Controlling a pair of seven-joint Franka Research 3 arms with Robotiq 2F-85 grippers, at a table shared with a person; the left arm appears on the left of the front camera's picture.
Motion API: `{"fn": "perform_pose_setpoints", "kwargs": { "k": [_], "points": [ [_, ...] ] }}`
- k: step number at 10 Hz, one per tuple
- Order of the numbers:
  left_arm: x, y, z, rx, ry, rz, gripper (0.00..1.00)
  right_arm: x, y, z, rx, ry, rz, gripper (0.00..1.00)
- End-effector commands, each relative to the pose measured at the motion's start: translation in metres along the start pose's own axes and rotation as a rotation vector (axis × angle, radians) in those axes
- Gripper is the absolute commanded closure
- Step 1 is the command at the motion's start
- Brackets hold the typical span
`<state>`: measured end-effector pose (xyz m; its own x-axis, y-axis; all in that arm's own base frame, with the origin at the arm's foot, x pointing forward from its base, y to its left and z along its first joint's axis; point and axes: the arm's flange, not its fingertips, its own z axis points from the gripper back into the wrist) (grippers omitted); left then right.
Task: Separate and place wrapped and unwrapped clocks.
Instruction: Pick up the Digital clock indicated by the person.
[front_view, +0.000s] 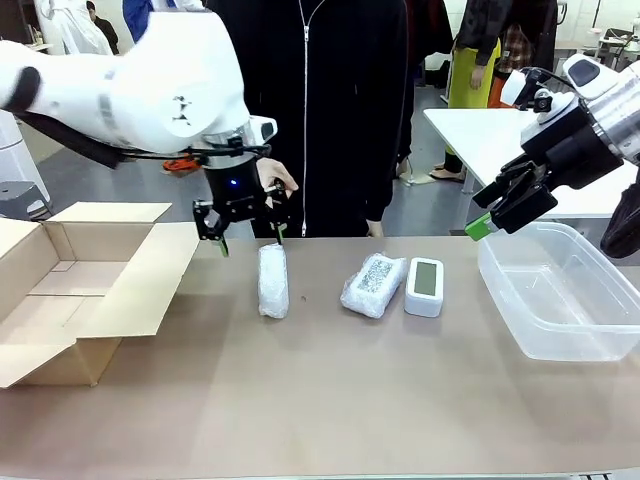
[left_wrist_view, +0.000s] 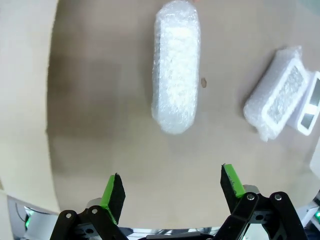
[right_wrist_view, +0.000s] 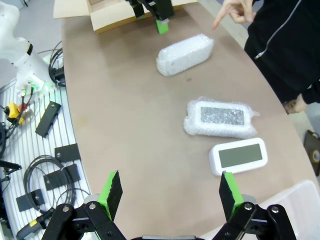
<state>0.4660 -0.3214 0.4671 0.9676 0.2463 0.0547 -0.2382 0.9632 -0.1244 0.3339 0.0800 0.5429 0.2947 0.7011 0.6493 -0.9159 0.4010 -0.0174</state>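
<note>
The table (front_view: 320, 400) has a plain brown surface, matte and smooth. Three things lie on it in a row, a little to the far side of the middle. The left wrapped clock (front_view: 273, 281) is an oblong bundle in whitish bubble wrap and lies alone, with one end to the far side. The second wrapped clock (front_view: 373, 284) lies to the right of it, well apart. The bare clock (front_view: 425, 286), white with a greenish-grey screen, lies just beside this second bundle on its right.

At the left stands an open cardboard box (front_view: 150, 275) with its flaps spread on the table. At the right stands a clear plastic bin (front_view: 560, 330).

The left gripper (front_view: 251, 240) hangs above the table near the far end of the left bundle. Its fingers are spread apart and hold nothing. The right gripper (front_view: 487, 215) is high above the far left corner of the bin, also spread and with nothing in it.

A person in a black zip jacket (front_view: 330, 120) stands at the far side, one hand (right_wrist_view: 235, 11) pointing down toward the table. Behind is a grey floor and a white table (front_view: 490, 140). Beside the brown table, cables (right_wrist_view: 37, 175) lie on a white rack.
</note>
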Motion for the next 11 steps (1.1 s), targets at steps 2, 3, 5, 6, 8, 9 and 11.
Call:
{"fn": "perform_pose_setpoints", "kwargs": {
  "k": [2,3,5,6,8,9,11],
  "points": [
    [0.010,-0.035,-0.022,0.018,0.037,0.095,0.00,0.001,-0.003,-0.001,0.029,-0.025,0.002,0.00],
    [0.012,-0.036,-0.031,0.028,0.006,0.136,0.00,0.001,-0.003,-0.001,0.029,-0.025,0.002,0.00],
    [0.014,-0.033,-0.043,0.021,-0.044,0.171,0.00,0.001,-0.003,-0.001,0.029,-0.025,0.002,0.00],
    [0.019,-0.031,-0.050,0.023,-0.038,0.182,0.00,0.001,-0.003,-0.001,0.029,-0.025,0.002,0.00],
    [0.032,-0.033,-0.064,0.042,-0.070,0.167,0.00,0.001,-0.003,-0.001,0.029,-0.025,0.002,0.00],
    [0.038,-0.032,-0.073,0.049,-0.072,0.128,0.00,0.001,-0.003,-0.001,0.029,-0.025,0.002,0.00],
    [0.043,-0.029,-0.081,0.079,-0.122,0.117,0.00,0.001,-0.003,-0.001,0.029,-0.025,0.002,0.00]
  ]
}}
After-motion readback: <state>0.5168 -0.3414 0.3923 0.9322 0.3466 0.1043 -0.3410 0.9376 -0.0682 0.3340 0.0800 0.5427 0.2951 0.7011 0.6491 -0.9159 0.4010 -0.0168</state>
